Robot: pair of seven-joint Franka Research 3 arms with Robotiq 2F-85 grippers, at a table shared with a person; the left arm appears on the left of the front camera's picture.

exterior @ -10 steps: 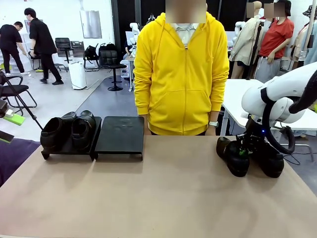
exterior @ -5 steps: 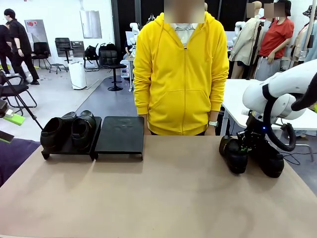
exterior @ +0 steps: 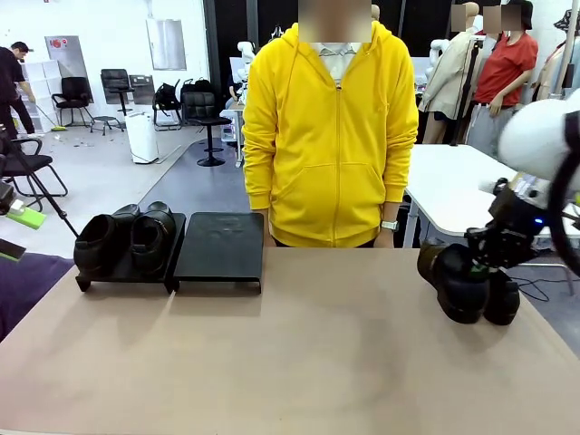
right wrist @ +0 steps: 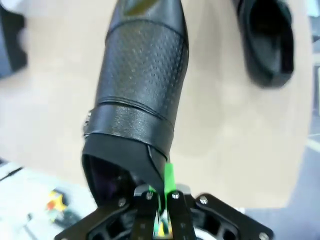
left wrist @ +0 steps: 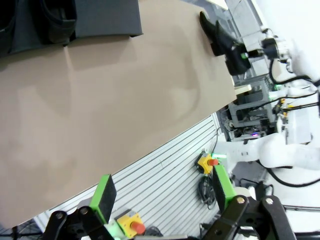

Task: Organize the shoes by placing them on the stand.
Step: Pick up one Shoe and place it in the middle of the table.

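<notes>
Gripping one shoe (exterior: 456, 288) at the right end of the table (exterior: 299, 362)

We mark the right gripper (exterior: 482, 258) as clamped on the back rim of that shoe's opening. In the right wrist view its green pads (right wrist: 168, 176) sit pressed together on the leather collar and the toe points away from the camera. The shoe is tilted, toe toward the middle of the table. We cannot tell if its sole is clear of the tabletop.

A loose shoe (exterior: 504, 301) sits on the table just beside the gripped one, on its right, opening up.

The stand (exterior: 220, 246) is at the far left of the table, well apart from the right gripper. Two shoes (exterior: 127, 237) sit side by side on its left panel, heels toward us. Its right panel is bare black.

We see the left gripper (left wrist: 162, 192) with fingers spread wide and nothing between them. It hangs off the near left edge of the table, over a slatted panel, well apart from the stand and from every shoe.

A person (exterior: 331, 136) in a yellow hoodie stands at the far side, arms down.
</notes>
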